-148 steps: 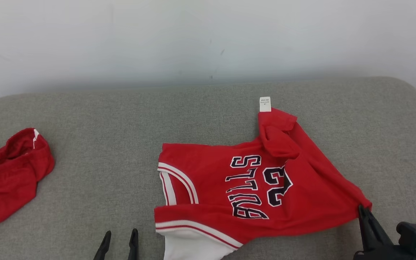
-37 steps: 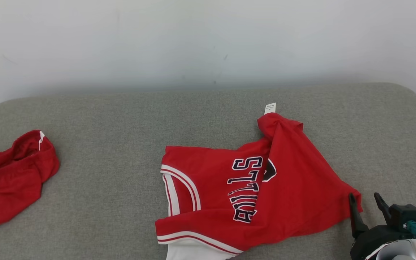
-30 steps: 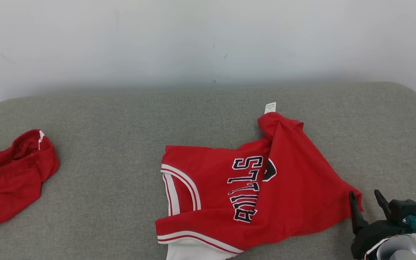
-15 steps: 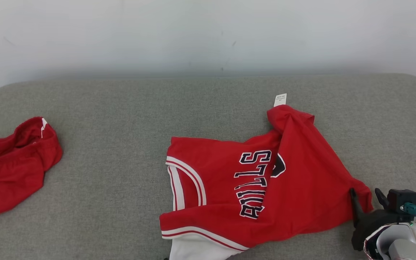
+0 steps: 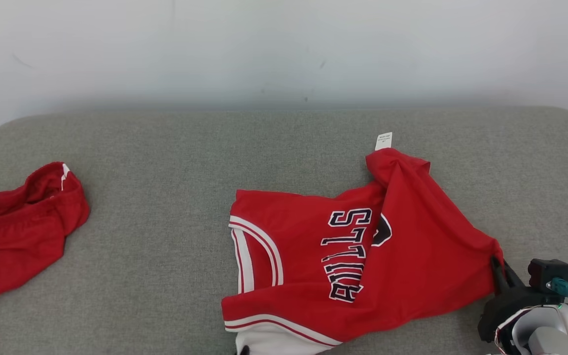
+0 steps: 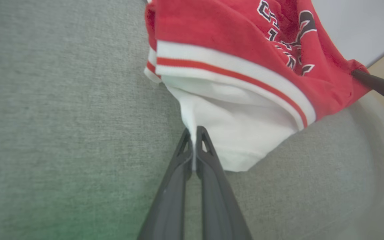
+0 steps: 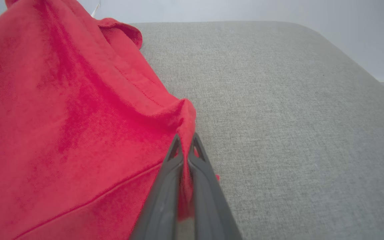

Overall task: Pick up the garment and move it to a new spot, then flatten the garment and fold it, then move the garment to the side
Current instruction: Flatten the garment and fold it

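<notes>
My left claw (image 6: 195, 129) is pinched closed on the white edge of the red jersey (image 5: 412, 256). My right claw (image 7: 185, 137) is clamped closed on a red corner at the opposite side. The jersey lies crumpled, lettering up, right of centre on the grey cushion (image 5: 165, 162). Separate red shorts (image 5: 17, 231) lie well apart, far left.

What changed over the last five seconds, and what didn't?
The right gripper, open at the jersey's right corner a second ago, has closed on it. The left gripper now pinches the jersey's white part. Before that, the right side had flopped over the number. The jersey and the red shorts stayed put on the cushion; the camera shifted slightly.
</notes>
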